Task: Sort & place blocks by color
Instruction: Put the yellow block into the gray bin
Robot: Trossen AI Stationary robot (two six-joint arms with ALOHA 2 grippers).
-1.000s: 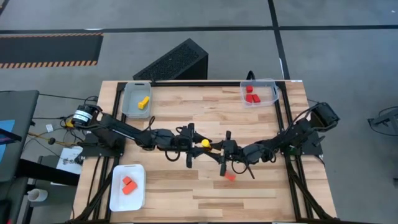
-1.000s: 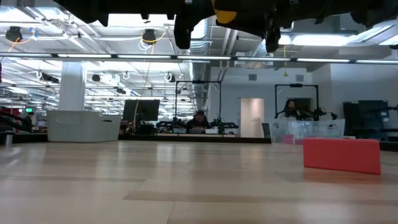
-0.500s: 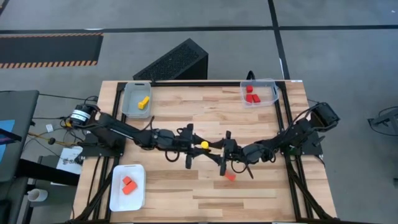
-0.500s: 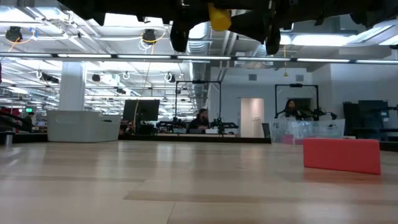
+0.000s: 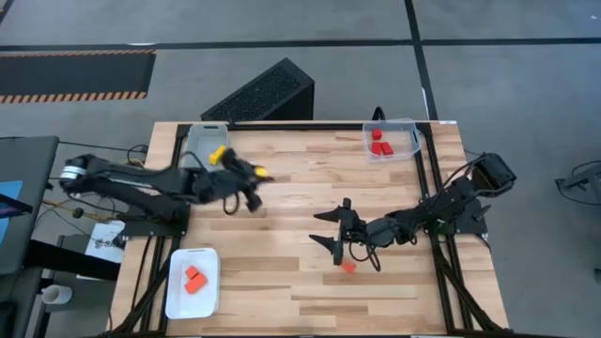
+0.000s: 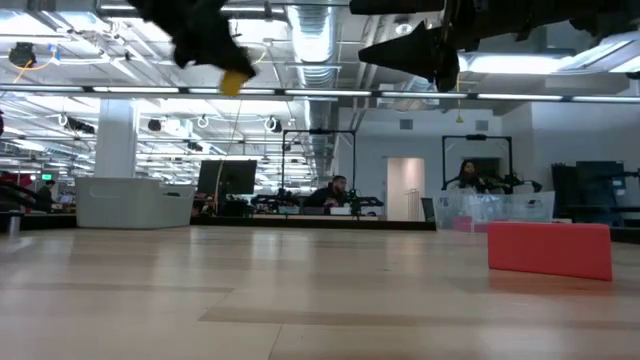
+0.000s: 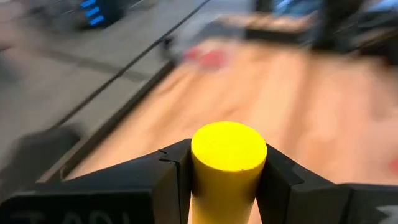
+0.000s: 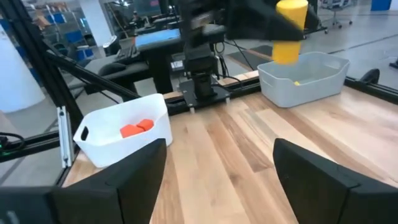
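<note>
High view first: my left gripper (image 5: 255, 175) hangs over the far left part of the wooden table (image 5: 310, 183), just beside the grey tray (image 5: 199, 141) at the far left corner, and my fingers (image 7: 163, 180) are clamped on a yellow cylinder block (image 7: 227, 163). From my left wrist I see its round end standing up between the two dark pads, held on both sides. In the low view that block shows as a yellow spot (image 6: 236, 82) under my left arm, well above the tabletop.

My right gripper (image 5: 334, 240) sits near the middle of the table with its fingers (image 8: 323, 180) spread wide apart and nothing between them. A small red block (image 5: 347, 267) lies flat on the wood just beside it, toward the near edge, and I am not touching it. The low view shows this block as a red bar (image 6: 549, 248) resting on the table.

The grey tray holds one yellow block (image 5: 217, 153). A clear tray (image 5: 413, 136) at the far right corner holds three red blocks (image 5: 380, 145). A white tray (image 5: 204, 291) at the near left corner holds two orange blocks (image 5: 193, 279), touching each other
</note>
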